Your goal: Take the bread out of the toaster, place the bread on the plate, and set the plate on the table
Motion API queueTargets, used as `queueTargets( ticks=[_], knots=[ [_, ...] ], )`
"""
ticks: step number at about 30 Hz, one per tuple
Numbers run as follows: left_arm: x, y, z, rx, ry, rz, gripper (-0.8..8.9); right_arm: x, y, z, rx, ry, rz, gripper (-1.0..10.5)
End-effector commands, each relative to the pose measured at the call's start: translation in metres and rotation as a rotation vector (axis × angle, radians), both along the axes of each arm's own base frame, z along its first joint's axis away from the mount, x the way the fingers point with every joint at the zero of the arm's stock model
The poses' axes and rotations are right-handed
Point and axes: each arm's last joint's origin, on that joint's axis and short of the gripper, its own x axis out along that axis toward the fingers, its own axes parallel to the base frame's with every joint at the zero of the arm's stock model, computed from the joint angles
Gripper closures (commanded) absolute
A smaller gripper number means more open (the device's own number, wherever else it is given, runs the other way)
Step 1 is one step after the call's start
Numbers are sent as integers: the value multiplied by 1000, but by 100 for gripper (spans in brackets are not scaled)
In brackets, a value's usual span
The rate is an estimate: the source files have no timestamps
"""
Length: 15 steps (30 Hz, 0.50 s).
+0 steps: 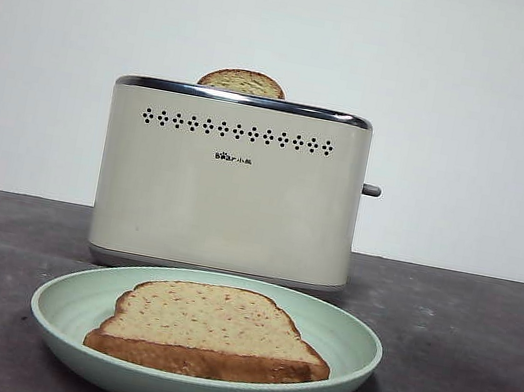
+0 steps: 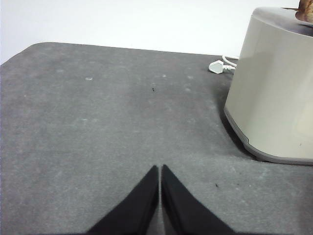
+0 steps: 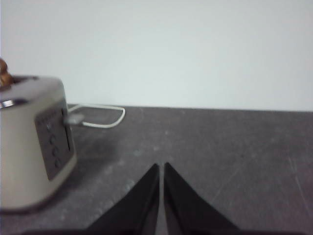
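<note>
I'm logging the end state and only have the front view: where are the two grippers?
Observer: Left gripper hangs shut over bare table, beside the toaster.
Operator: And the right one?
Observer: Right gripper is shut too, at the toaster's lever end, holding nothing.
Operator: Anything behind the toaster?
Observer: A white plug lies on the table there.

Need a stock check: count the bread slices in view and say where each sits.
2. One flat tan slice with brown crust lies on the round mint-green plate. One brown domed crust pokes from the cream boxy toaster; its slots may hide more.
</note>
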Motion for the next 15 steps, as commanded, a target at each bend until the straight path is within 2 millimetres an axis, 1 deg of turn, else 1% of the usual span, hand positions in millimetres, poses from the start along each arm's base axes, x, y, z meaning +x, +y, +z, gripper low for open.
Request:
queueTargets(
  ticks=[1, 5, 9, 13, 15],
  knots=[
    [1, 0, -8, -2, 30, 2, 806, 0, 0, -9, -5, -1, -3, 942],
    [1, 0, -8, -2, 30, 2, 806, 1, 0, -23, 23, 43, -2, 942],
    [1, 0, -8, -2, 30, 3, 806, 0, 0, -29, 23, 106, -3, 942],
    [1, 0, -8, -2, 29, 2, 806, -1, 0, -39, 27, 206, -3, 942],
    [1, 0, -8, -2, 29, 2, 806, -1, 0, -37, 26, 194, -4, 942]
  ],
)
